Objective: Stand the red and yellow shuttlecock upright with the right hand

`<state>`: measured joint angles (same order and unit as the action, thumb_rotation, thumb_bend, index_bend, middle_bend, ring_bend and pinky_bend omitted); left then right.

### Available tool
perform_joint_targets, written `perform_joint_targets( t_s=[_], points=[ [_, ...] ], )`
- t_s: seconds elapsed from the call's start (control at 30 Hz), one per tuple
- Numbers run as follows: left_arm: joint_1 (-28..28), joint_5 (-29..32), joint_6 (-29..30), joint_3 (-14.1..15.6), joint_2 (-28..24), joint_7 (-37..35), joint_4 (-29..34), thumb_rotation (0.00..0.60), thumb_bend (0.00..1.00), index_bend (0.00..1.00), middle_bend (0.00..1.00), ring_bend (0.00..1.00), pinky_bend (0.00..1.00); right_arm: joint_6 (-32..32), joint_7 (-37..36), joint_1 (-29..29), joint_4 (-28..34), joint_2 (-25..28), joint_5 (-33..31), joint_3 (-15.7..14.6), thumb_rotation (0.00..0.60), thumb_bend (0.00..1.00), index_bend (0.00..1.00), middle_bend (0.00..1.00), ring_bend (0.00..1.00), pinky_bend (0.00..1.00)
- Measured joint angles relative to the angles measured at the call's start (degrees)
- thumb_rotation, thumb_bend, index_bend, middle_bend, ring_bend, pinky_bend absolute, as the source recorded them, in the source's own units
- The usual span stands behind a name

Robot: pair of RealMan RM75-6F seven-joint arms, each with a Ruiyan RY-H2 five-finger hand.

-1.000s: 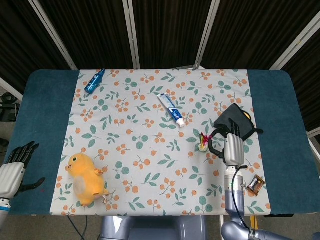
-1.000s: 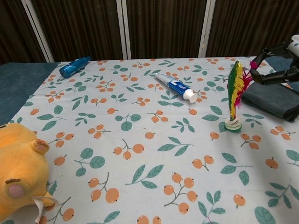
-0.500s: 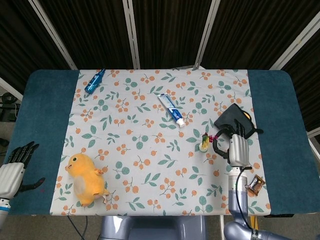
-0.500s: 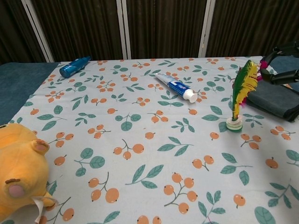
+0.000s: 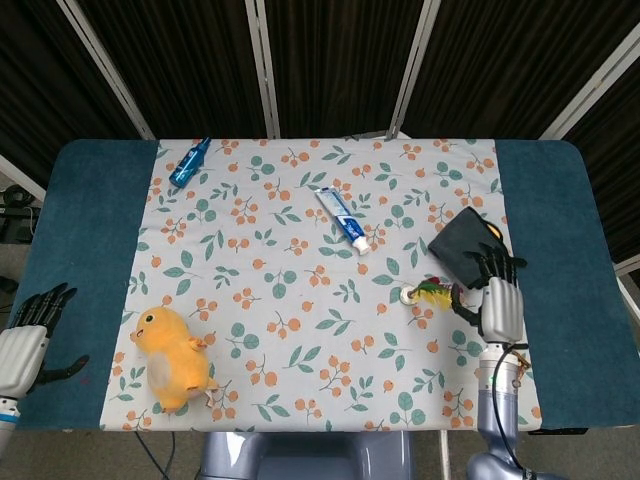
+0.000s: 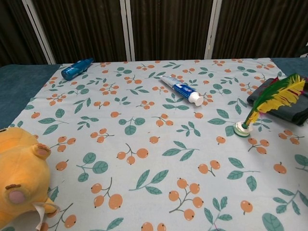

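Note:
The shuttlecock (image 5: 425,295) has a white round base and green, yellow and red feathers. Its base (image 6: 241,127) rests on the floral cloth while the feathers (image 6: 281,93) lean steeply to the right, far from upright. My right hand (image 5: 500,305) hovers just right of the feathers in the head view, fingers spread, holding nothing and apart from the shuttlecock; the chest view does not show it. My left hand (image 5: 25,338) stays at the table's near left corner with its fingers apart and nothing in it.
A dark pouch (image 5: 462,243) lies just behind the shuttlecock and right hand. A toothpaste tube (image 5: 343,220) sits mid-table, a blue bottle (image 5: 189,163) at the far left, and a yellow plush duck (image 5: 175,358) at the near left.
My right hand released the shuttlecock and drew back to the right and toward me. The shuttlecock, upright a second ago, has tipped over to the right.

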<state>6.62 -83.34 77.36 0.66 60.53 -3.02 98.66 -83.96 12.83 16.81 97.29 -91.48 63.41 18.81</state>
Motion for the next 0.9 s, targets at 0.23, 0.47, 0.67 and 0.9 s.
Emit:
perform_joint_targets(
  t_s=[0.23, 0.47, 0.67, 0.9],
  points=[
    [-0.11, -0.31, 0.29, 0.06, -0.05, 0.08, -0.07, 0.599, 0.24, 0.00, 0.00, 0.00, 0.00, 0.11, 0.91, -1.92, 2.39, 5.16, -0.31, -1.25, 0.600, 0.35, 0.10, 0.00, 0.00, 0.00],
    [-0.33, -1.58, 1.39, 0.09, 0.17, -0.56, -0.74, 0.599, 0.24, 0.00, 0.00, 0.00, 0.00, 0.54, 0.69, -4.18, 4.86, 14.02, 4.37, -4.36, 0.600, 0.33, 0.10, 0.00, 0.00, 0.00],
    [-0.43, -1.94, 1.71, 0.17, 0.41, -0.09, -0.95, 0.600, 0.24, 0.00, 0.00, 0.00, 0.00, -0.02, -4.84, -8.13, 6.17, 22.43, 9.69, -8.16, 0.600, 0.31, 0.10, 0.00, 0.00, 0.00],
    [-0.41, -2.69, 2.34, 0.15, 0.77, 1.98, -1.66, 0.600, 0.24, 0.00, 0.00, 0.00, 0.00, 0.10, -8.18, -10.43, 2.48, 25.83, 13.93, -11.78, 0.600, 0.22, 0.02, 0.00, 0.00, 0.00]
  ],
)
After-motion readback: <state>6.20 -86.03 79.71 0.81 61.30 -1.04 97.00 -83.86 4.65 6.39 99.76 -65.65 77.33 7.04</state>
